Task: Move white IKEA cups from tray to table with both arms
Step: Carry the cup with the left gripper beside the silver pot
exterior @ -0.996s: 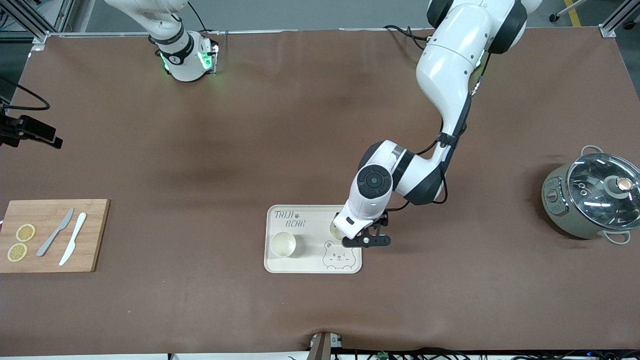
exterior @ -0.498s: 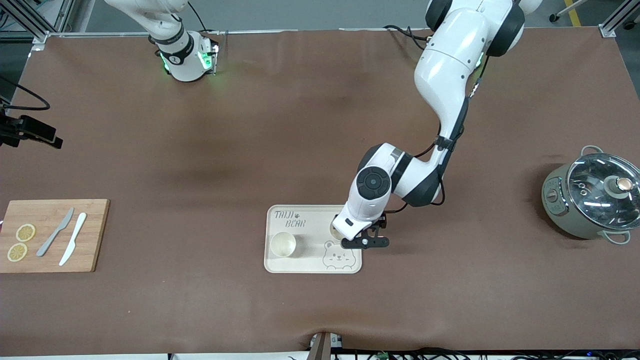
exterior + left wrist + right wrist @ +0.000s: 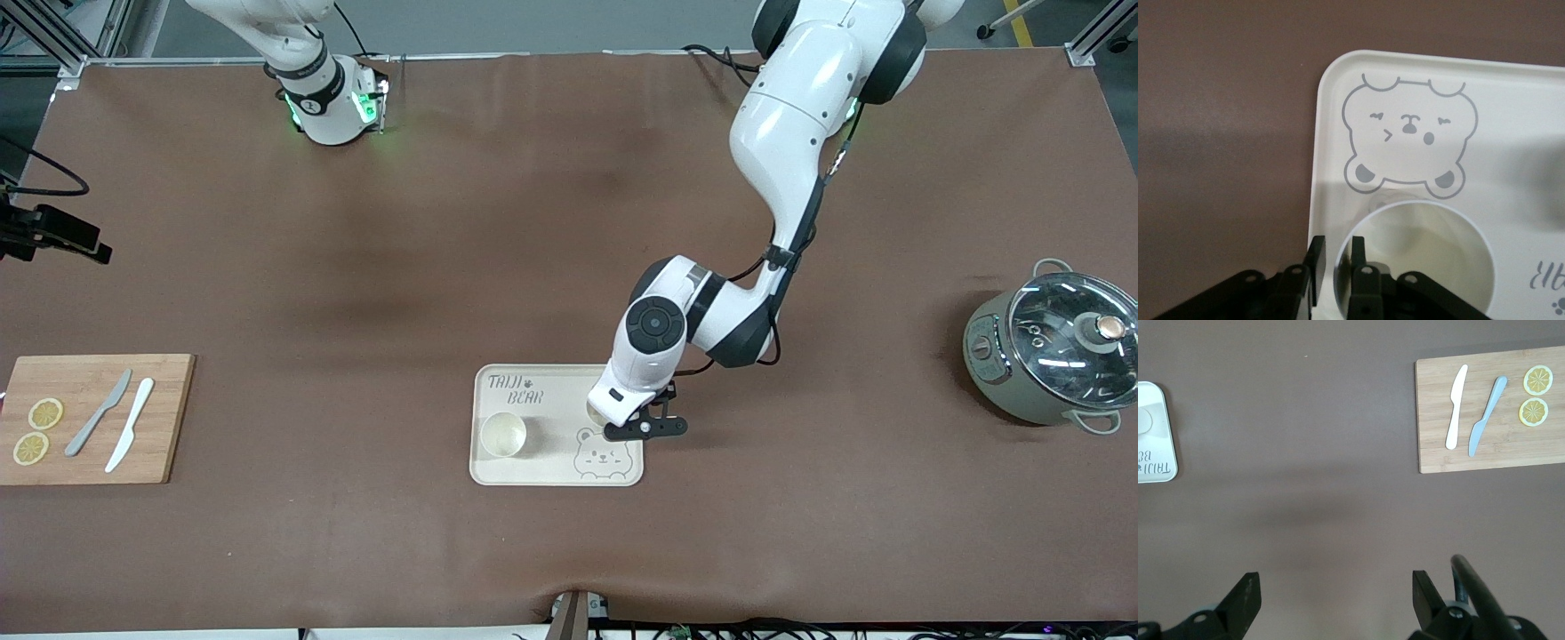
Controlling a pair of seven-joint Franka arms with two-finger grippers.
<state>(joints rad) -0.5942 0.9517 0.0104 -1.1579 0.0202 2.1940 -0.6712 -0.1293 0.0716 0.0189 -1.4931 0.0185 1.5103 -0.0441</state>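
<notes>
— Where are the cups?

— Both on the tray. My left gripper pinches the rim of the cup beside the bear drawing; the other cup stands untouched.

— Risk?

— A one-wall pinch could tilt or slip on lifting. My right gripper waits, fingers spread, over bare table.

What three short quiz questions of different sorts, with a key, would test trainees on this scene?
1. True or false: the left gripper pinches a cup by its wall.
2. Which tray drawing lies beside that cup? A star, B bear face
3. Fill in: the other cup stands on the ____.

Key: 1 true. 2 B. 3 tray.
</notes>
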